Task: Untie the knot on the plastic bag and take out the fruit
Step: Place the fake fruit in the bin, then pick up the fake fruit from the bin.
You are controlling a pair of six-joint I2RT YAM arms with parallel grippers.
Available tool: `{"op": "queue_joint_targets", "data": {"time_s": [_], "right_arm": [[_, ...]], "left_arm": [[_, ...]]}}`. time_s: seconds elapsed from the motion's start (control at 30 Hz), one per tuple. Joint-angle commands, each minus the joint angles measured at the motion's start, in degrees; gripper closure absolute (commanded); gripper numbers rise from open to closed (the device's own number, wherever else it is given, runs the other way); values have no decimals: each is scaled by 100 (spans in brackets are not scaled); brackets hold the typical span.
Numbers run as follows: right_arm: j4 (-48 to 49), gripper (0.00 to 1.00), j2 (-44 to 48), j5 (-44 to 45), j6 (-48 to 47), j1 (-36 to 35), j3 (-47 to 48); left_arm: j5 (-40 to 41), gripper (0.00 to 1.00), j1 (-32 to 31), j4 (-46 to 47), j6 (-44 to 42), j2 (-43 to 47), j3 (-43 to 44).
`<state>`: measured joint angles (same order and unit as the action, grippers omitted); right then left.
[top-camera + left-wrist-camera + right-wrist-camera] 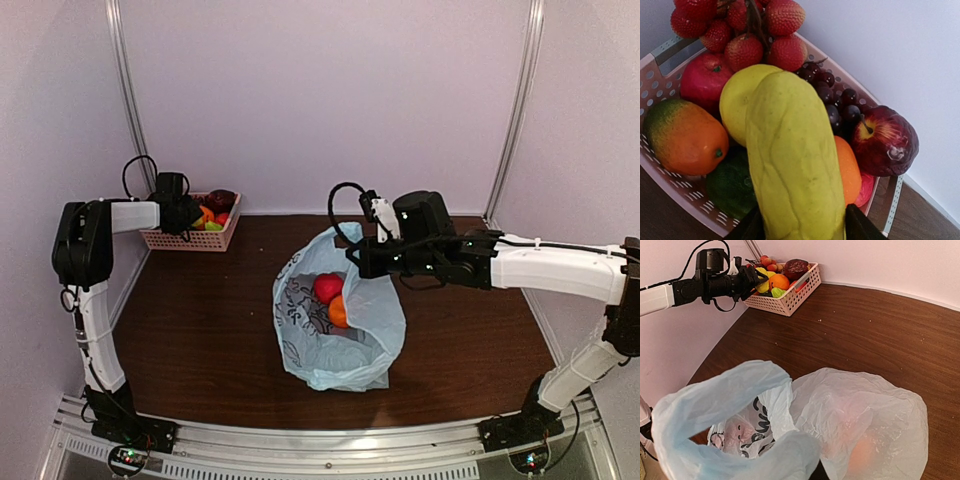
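The knot looks undone, since the plastic bag [330, 365] gapes open in the middle of the worktop [200, 340], its rim held up by the clenched right jaws. The step in hand is loading. The left jaws grip a yellow fruit [790, 160] on both sides, over the heaped basket [190, 241] at the far left corner. A red fruit [327, 287] and an orange fruit [339, 312] lie in the bag. Next, I judge, the yellow piece should be regripped and the left arm should carry it to the bag's mouth. Slack plastic sagging over the fruit could hinder that reach.
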<state>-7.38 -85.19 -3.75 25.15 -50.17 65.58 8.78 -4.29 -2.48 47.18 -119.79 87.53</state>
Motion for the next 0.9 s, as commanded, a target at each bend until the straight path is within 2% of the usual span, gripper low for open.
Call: {"op": "queue_joint_targets", "data": {"time_s": [0.0,0.3,0.57,0.7,0.8,0.87], "right_arm": [[135,98,-50,-77,52,-28,-19],[136,98,-18,-90,61,-28,-37],[213,98,-8,-125,117,-36,-104],[253,98,-21,-155,134,-51,-124],[280,98,-18,-173,142,-62,-150],[281,98,6,-176,156,-71,-174]], "left_arm": [[-121,41,34,56,39,-203,63],[-192,32,32,18,58,-125,68],[-89,28,31,91,-36,422,-279],[-47,34,32,153,-126,614,-432],[-91,45,32,180,-147,558,-447],[-156,48,28,170,-148,465,-401]]}}
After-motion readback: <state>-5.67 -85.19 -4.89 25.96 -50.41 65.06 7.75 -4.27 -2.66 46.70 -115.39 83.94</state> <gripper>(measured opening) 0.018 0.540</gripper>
